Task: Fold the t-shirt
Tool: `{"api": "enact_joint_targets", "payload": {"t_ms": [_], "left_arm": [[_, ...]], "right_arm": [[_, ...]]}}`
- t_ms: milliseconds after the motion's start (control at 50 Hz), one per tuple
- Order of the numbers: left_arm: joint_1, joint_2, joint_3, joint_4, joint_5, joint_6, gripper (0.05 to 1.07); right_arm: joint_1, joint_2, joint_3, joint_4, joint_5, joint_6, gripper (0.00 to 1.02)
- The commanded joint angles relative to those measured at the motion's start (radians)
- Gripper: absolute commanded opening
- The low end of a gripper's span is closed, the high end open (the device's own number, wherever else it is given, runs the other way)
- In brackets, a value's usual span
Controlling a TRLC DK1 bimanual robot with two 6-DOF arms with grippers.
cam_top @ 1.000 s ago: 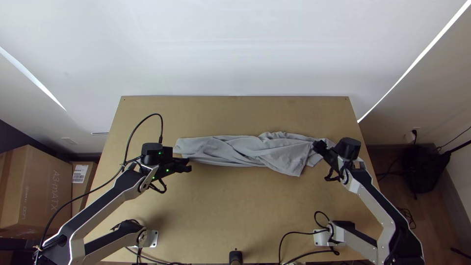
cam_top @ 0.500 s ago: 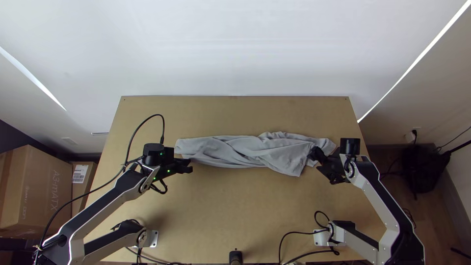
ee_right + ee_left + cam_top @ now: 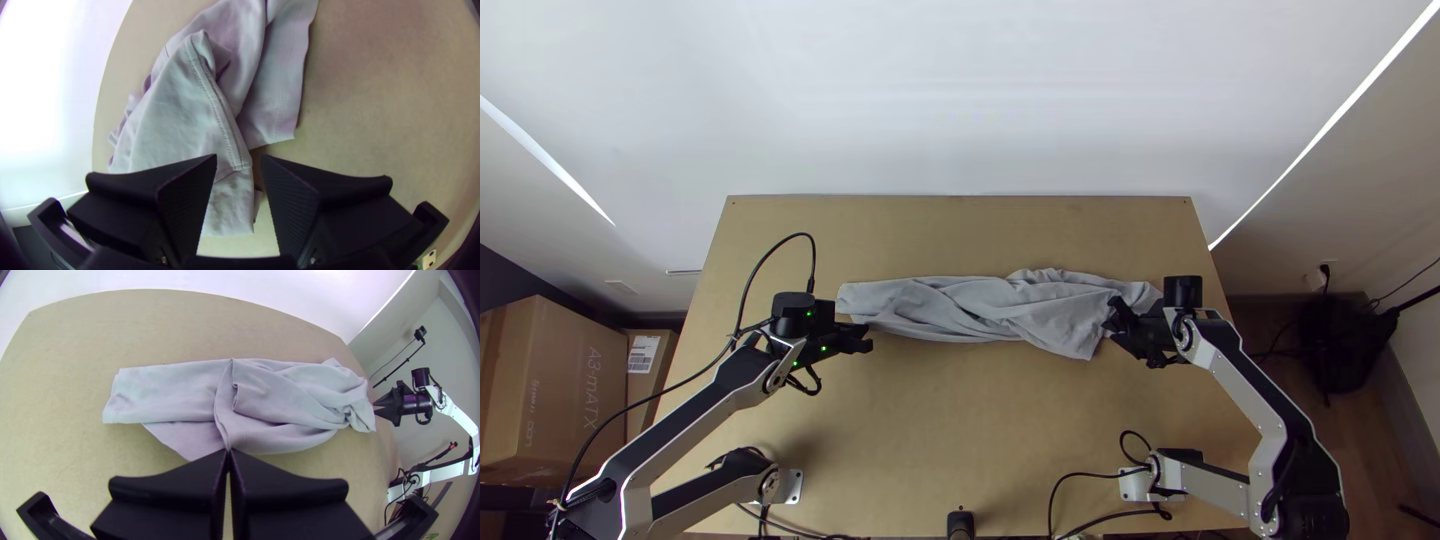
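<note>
The grey t-shirt (image 3: 960, 308) lies bunched in a long, wrinkled strip across the table, its right part wider and twisted. My left gripper (image 3: 868, 338) is at the strip's lower left edge. In the left wrist view, the left gripper (image 3: 228, 452) is shut, its tips overlapping the near edge of the shirt (image 3: 175, 392) in the picture; contact cannot be made out. My right gripper (image 3: 1111, 314) is over the strip's right part. From its wrist, the right gripper (image 3: 239, 156) stands open, with a stitched edge of the shirt (image 3: 175, 120) between and beyond its fingers.
The wooden table (image 3: 960, 420) has bare surface in front of and behind the shirt. Black cables (image 3: 1105, 474) and arm bases stand along its near edge. Cardboard boxes (image 3: 555, 385) are beyond the left side, a white wall (image 3: 960, 100) behind.
My right gripper has moved left and a little toward the near edge, its wrist turning. The left arm has barely shifted, and the shirt lies almost the same.
</note>
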State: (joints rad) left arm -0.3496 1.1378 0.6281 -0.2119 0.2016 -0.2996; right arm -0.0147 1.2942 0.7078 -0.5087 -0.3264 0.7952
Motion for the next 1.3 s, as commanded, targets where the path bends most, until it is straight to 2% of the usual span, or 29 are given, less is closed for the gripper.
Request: {"api": "enact_joint_targets", "payload": {"t_ms": [0,380,420,500,520,560,600,660,700,840,920,1100,1280], "left_arm": [[-0.005,-0.013,-0.015,-0.001,-0.001,-0.019,0.08],[-0.005,-0.01,-0.011,-0.003,-0.002,-0.021,0.08],[-0.005,-0.01,-0.011,-0.003,-0.002,-0.021,0.08],[-0.005,-0.01,-0.007,-0.006,-0.002,-0.021,0.08],[-0.005,-0.01,-0.005,-0.006,-0.002,-0.021,0.08],[-0.003,-0.012,-0.001,-0.007,-0.004,-0.024,0.09],[0.001,-0.012,-0.001,-0.009,-0.005,-0.026,0.17],[0.004,-0.01,0.007,-0.024,-0.007,-0.018,0.42],[0.004,-0.001,0.019,-0.046,-0.007,-0.001,0.55],[0.017,0.046,0.091,-0.104,-0.007,0.024,0.8],[0.032,0.059,0.13,-0.109,-0.005,0.033,0.87],[0.043,0.146,0.288,-0.122,0.019,0.02,0.88],[0.021,0.297,0.426,-0.153,0.091,-0.042,0.87]], "right_arm": [[0.009,0.039,0.019,0.006,-0.01,-0.005,0.43],[0.084,0.131,0.032,0.032,-0.02,-0.011,0.41],[0.091,0.139,0.036,0.032,-0.02,-0.013,0.35],[0.094,0.131,0.028,0.072,-0.014,-0.014,0.06],[0.094,0.125,0.025,0.085,-0.014,-0.014,0.02],[0.098,0.113,0.021,0.087,-0.014,-0.013,0.02],[0.102,0.103,0.019,0.087,-0.013,-0.013,0.02],[0.104,0.088,0.018,0.087,-0.01,-0.01,0.02],[0.104,0.082,0.016,0.087,-0.008,-0.008,0.02],[0.099,0.059,0.007,0.084,-0.005,-0.011,0.02],[0.098,0.047,0.002,0.084,-0.003,-0.013,0.02],[0.096,0.025,0.002,0.084,0.01,-0.013,0.02],[0.094,0.014,-0.001,0.087,0.015,-0.014,0.02]]}}
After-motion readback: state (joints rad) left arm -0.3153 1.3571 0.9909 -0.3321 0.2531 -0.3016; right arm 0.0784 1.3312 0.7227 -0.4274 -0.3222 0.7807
